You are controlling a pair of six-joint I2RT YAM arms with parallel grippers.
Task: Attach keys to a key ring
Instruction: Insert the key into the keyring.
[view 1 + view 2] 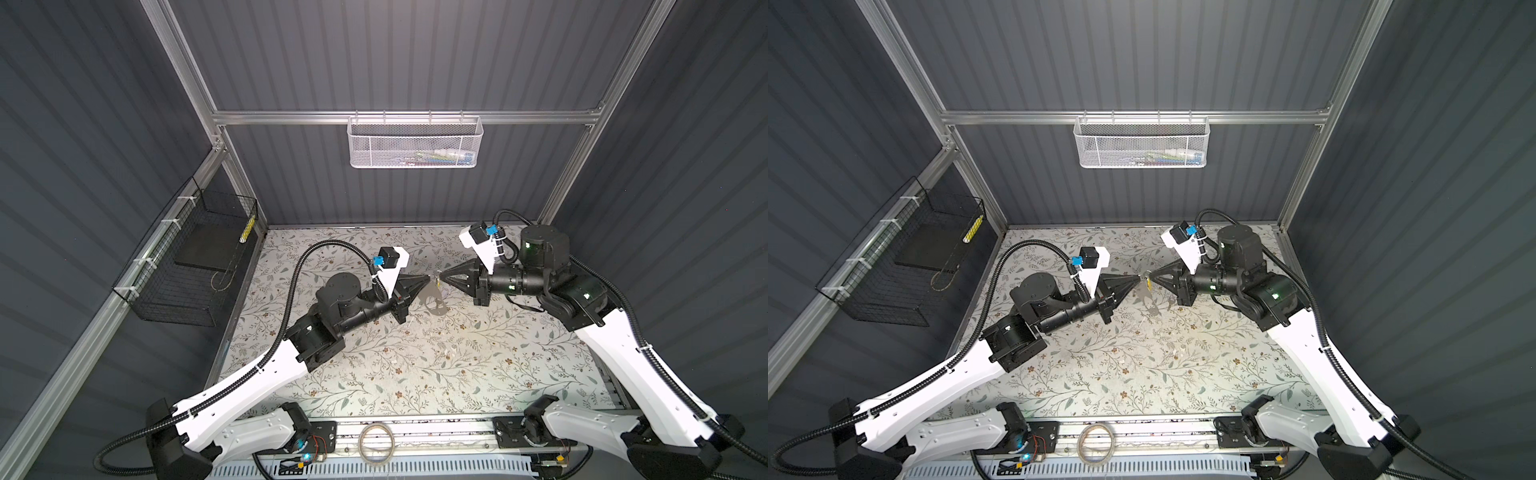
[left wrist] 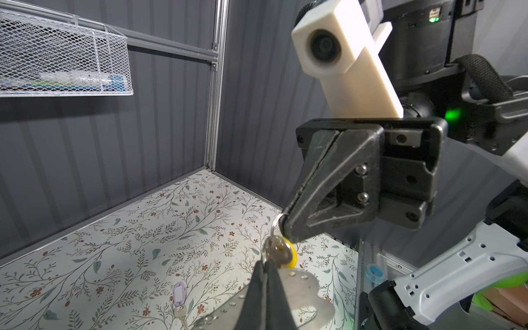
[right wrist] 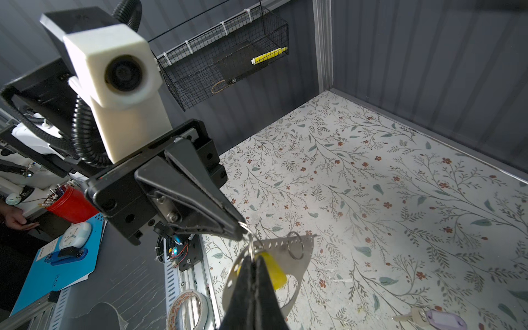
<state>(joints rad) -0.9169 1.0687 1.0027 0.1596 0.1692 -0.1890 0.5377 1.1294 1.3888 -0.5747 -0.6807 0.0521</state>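
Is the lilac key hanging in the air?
No, the lilac key lies flat on the floral table.

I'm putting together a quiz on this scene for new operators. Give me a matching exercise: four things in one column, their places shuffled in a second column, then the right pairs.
Things
1. yellow key
2. lilac key
3. tape roll
4. white mesh basket

Places
A. lying on the table
B. hanging on the back wall
C. lifted in mid-air
D. resting on the front rail

Pairs: 1-C, 2-A, 3-D, 4-B
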